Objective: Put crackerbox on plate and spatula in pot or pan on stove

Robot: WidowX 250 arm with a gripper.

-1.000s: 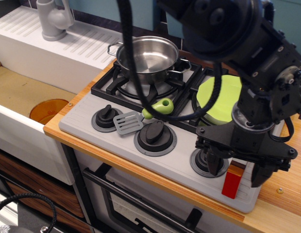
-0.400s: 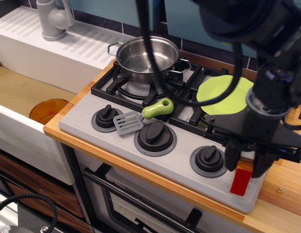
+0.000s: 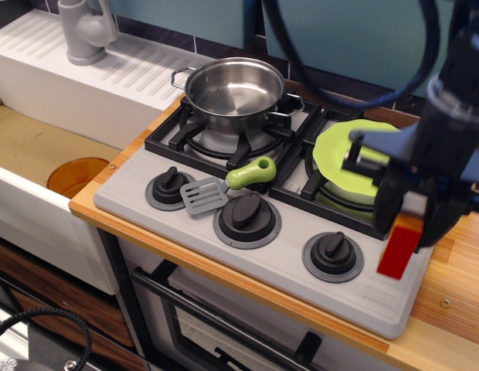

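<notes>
My gripper [image 3: 412, 222] is shut on the crackerbox [image 3: 399, 251], a red box with an orange top, and holds it above the stove's [image 3: 278, 259] front right corner; the view is blurred there. The lime-green plate [image 3: 340, 151] lies on the right burner grate, just behind and to the left of the gripper, partly hidden by the arm. The spatula [image 3: 224, 185] lies on the stove between the left and middle knobs, grey blade forward and green handle toward the grates. The steel pot [image 3: 234, 91] stands empty on the back left burner.
A sink basin at the left holds an orange round disc [image 3: 77, 176]. A grey faucet [image 3: 85, 31] stands on the white drainboard behind it. Three black knobs [image 3: 332, 255] line the stove's front. A wooden counter [image 3: 456, 294] runs along the right, and a black cable hangs above.
My gripper closed on the crackerbox at the stove's front right corner, then lifted it straight up. Pot, spatula and plate have not moved.
</notes>
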